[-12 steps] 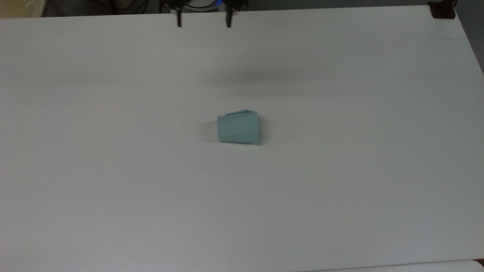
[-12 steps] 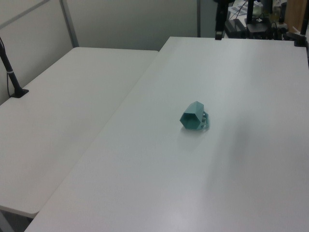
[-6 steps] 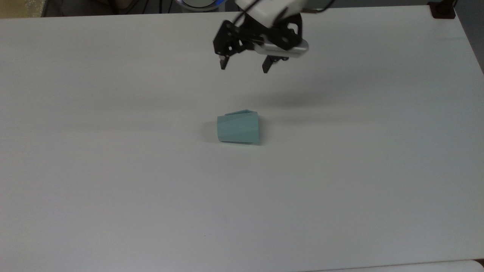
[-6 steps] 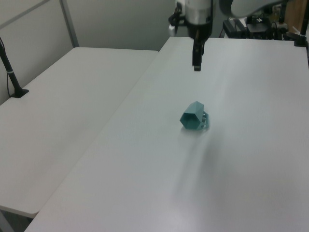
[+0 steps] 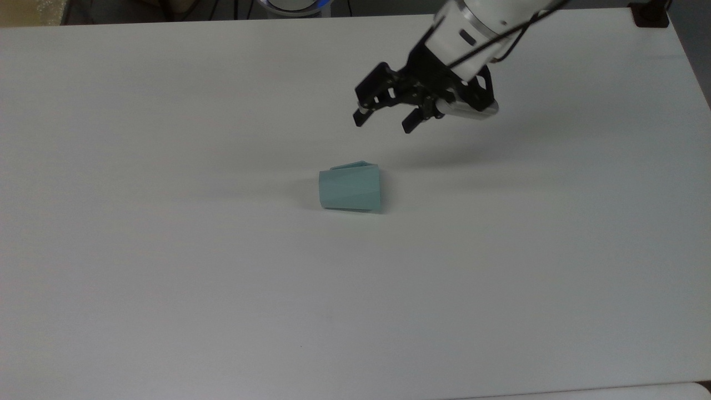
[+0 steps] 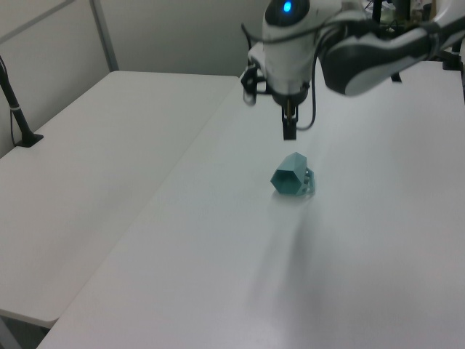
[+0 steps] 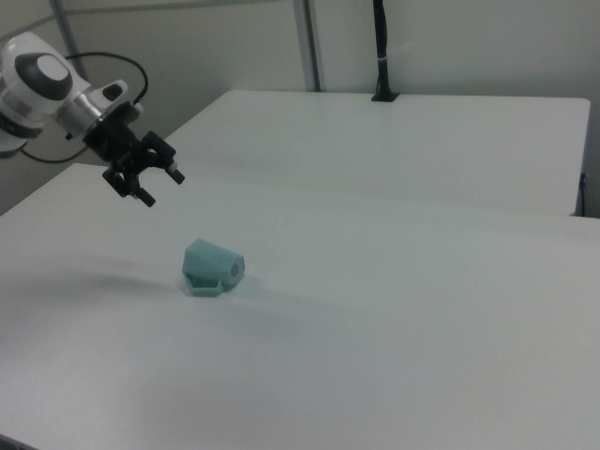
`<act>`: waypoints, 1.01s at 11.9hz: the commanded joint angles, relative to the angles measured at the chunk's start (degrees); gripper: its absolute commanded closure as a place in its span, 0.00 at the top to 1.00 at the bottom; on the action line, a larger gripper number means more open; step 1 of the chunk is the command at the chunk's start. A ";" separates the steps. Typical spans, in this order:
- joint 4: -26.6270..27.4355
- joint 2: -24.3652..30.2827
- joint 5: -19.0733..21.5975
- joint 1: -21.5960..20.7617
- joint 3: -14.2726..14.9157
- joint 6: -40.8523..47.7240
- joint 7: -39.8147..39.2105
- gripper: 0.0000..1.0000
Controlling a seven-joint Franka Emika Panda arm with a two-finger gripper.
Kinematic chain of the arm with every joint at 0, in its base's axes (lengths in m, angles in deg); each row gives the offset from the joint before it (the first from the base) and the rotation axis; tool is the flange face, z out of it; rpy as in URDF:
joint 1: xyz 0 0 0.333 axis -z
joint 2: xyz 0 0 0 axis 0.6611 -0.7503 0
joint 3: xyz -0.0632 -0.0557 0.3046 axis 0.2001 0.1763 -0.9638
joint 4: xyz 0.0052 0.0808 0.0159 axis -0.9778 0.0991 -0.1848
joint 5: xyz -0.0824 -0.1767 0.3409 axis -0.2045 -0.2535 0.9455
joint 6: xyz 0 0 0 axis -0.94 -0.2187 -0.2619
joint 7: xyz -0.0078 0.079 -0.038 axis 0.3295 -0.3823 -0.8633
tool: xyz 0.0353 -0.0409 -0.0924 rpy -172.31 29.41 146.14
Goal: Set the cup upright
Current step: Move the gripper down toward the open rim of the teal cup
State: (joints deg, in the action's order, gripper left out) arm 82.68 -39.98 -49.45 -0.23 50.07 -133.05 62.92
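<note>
The pale teal cup lies on its side in the middle of the white table, its wider rim toward the top view's right and its narrower base toward the top view's left. The left view shows the cup's hexagonal end, and the right view shows the cup with its small handle tab low against the table. My gripper hangs open above the table, beyond the cup and a little to the top view's right, apart from it. Nothing sits between its fingers. The same gripper hovers over the table.
A second white table adjoins this one. A black clamp sits at the top view's far right corner. A black post stands on the neighbouring table.
The gripper has come down from the top view's upper edge toward the right and nearer the cup, staying open. The cup has not moved.
</note>
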 commanded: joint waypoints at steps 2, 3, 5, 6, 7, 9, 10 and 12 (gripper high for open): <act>-2.28 -6.14 -3.94 -4.53 2.78 1.59 3.06 1.00; -2.10 -7.38 -5.95 -4.71 2.78 1.59 3.15 1.00; -1.66 -11.32 -13.30 -6.28 2.95 1.67 8.99 1.00; -1.57 -12.48 -16.49 -6.72 2.87 1.67 12.00 1.00; -1.49 -12.66 -17.21 -6.99 2.96 2.11 13.59 1.00; -1.57 -12.58 -18.97 -7.87 2.96 2.46 16.06 1.00; -1.57 -12.66 -19.07 -7.96 2.96 2.55 16.68 1.00; -1.57 -13.71 -20.81 -8.48 2.87 5.00 17.64 1.00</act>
State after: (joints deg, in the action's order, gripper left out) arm 82.05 -52.75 -68.04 -7.10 51.90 -131.82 78.53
